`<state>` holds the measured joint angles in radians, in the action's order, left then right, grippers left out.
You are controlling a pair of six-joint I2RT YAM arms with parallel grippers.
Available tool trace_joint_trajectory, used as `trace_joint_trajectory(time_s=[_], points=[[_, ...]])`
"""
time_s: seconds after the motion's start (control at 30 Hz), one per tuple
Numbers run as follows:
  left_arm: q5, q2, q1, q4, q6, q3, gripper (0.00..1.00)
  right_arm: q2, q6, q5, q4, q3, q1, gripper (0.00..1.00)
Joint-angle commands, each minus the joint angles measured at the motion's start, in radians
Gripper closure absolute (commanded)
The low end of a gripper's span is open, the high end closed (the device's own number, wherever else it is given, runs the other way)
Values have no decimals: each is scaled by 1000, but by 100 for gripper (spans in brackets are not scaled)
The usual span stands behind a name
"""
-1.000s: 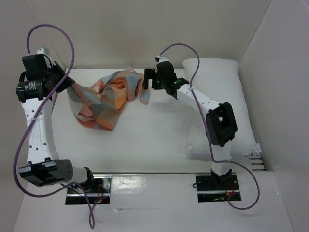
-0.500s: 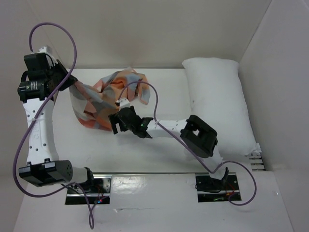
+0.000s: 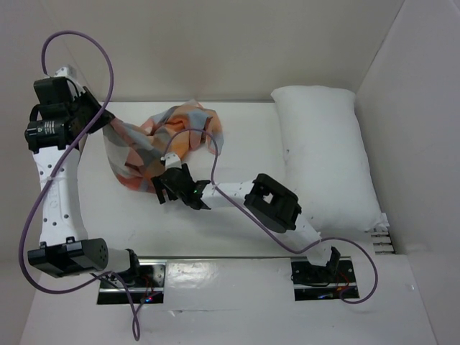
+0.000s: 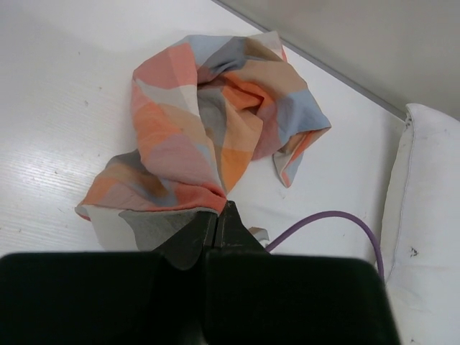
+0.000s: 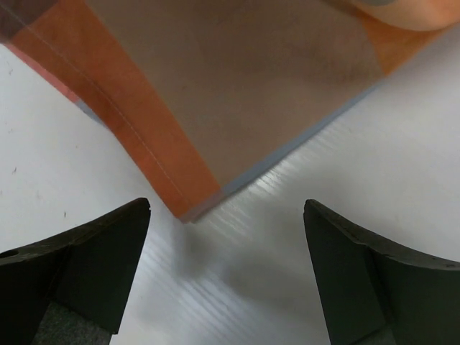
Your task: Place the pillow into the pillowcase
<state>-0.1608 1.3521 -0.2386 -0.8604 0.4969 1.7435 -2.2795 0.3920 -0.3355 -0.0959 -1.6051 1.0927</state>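
Pillowcase (image 3: 154, 144): crumpled, upper left of top view; edge pinched in closed left gripper (image 4: 219, 210), likely to lift the opening. Right gripper (image 5: 226, 230): jaws wide, empty, poised at lower corner. Pillow (image 3: 323, 151): right side, apart.

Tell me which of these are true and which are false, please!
1. The left gripper is shut on the pillowcase. True.
2. The pillow is inside the pillowcase. False: it lies bare, apart from the pillowcase, off to the right.
3. The right gripper is open at a corner of the pillowcase. True.
4. The right gripper is holding the pillow. False: it holds nothing.
5. The pillowcase is plain white. False: it has orange, grey, light blue and cream checks.
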Motion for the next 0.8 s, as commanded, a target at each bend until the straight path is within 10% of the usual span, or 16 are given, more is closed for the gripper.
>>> trace_joint_trajectory(time_s=[0.0,0.1,0.2,0.27,0.63,0.77], points=[[1,-27,4,32,-11,51,100,-57,24,-46,-47,-82,12,7],[1,-27,4,32,-11,51,100,-110,53,-106,5,-163,12,24],[1,-27,4,32,-11,60,100,-120,76,-149,28,-210,-3,83],[-19,-27,4,32,-23,60,100,-82,113,-149,45,-210,-20,100],[-111,99,270,87,-121,-1,89,463,278,-119,-32,562,-198,99],[-102,267,441,19,-211,104,13,552,282,-109,18,623,-208,19]])
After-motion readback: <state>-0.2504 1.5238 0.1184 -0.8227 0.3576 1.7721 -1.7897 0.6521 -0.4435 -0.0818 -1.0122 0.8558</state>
